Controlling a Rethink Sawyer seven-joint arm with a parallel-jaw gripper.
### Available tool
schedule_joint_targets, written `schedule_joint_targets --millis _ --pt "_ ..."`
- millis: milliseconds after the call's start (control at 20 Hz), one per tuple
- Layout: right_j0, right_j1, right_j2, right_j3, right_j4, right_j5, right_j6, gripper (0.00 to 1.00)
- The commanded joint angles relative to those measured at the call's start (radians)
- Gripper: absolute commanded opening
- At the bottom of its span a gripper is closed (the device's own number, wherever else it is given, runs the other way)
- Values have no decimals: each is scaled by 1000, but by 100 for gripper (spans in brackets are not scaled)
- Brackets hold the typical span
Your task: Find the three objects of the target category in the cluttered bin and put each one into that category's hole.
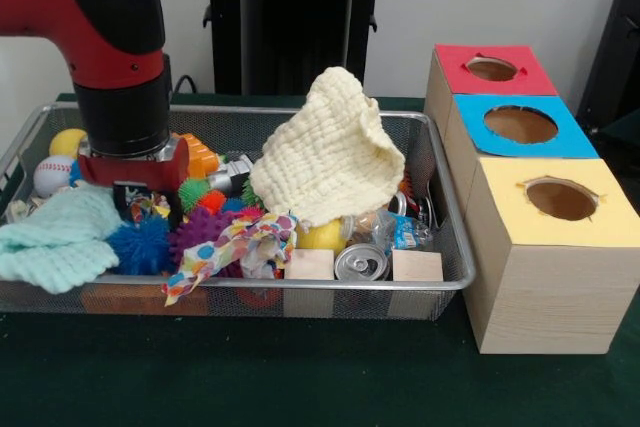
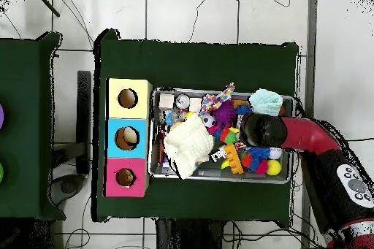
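The bin point(image 1: 455, 282) stands on the green table point(image 1: 300, 377), just beside three wooden boxes point(image 1: 545, 277) with red, blue and yellow tops, each with a hole. It is full of clutter: a yellow cloth point(image 1: 330, 162), a mint cloth point(image 1: 60, 237), spiky balls, a can point(image 1: 361, 262). The gripper point(image 1: 135, 197) is low in the bin's end far from the boxes; I cannot tell how its jaws stand.

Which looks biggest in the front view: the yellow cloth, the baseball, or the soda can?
1. yellow cloth, by far.
2. and 3. baseball and soda can look about alike; the can sits nearer the camera, so unsure.
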Motion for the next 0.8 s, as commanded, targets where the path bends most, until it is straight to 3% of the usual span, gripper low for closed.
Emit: schedule_joint_targets --millis 50,350,600,800 --pt "-16 54 105 -122 -60 37 -304 100" --pt "-17 92 96 -88 -69 25 -256 100" --pt "63 159 50 17 -66 -140 -18 100" --pt "129 197 27 65 -21 -251 149 100"
